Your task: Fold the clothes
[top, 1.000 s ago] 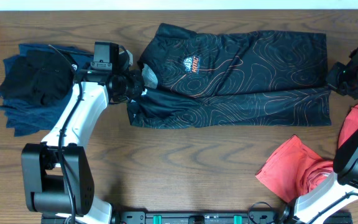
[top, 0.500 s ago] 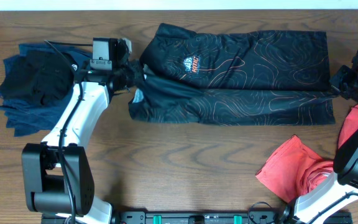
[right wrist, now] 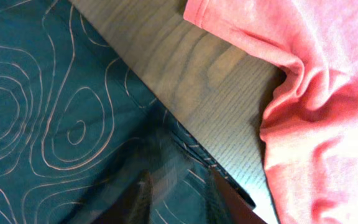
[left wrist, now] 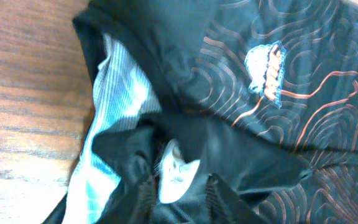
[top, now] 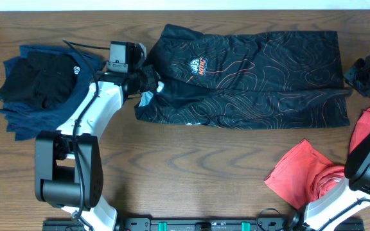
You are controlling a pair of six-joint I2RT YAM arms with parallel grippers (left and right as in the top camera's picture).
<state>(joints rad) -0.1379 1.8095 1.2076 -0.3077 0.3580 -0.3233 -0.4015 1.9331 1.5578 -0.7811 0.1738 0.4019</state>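
Layout, all relative to the black shirt (top: pixel 255 77), which lies flat along the far side of the table (top: pixel 191 167) with its long lower edge turned up over the body:

- Left of the shirt: pile with a navy garment (top: pixel 15 115) and a black garment (top: pixel 37 80) on top. The left arm runs just beside the pile's right edge.
- Shirt's collar end: left tool (left wrist: pixel 182 198), jaws a narrow way apart at the collar cloth and a white tag (left wrist: pixel 174 171). Can't tell if it's pinching.
- Shirt's right end: right tool (right wrist: pixel 178 196), also a narrow gap, at the edge. Can't tell if it's gripping.
- Just below the shirt's right end: red garment (top: pixel 300 173), with a second red patch (top: pixel 367 125) beside the right arm.

Risks:
- If either tool lifts with cloth caught between its fingers, that end drags and the fold opens or skews.
- The collar end is bunched with the pale lining (left wrist: pixel 114 81) showing, so the next fold would probably lock in a wrinkle.
- A left arm swing could snag the pile.
- The right tool retreating toward its base could catch the red cloth.

Counts:
- Patterned black shirts: 1
- Navy garments: 1
- Plain black garments: 1
- Red patches: 2, and can't tell if they're one garment or two
- Tools: 2
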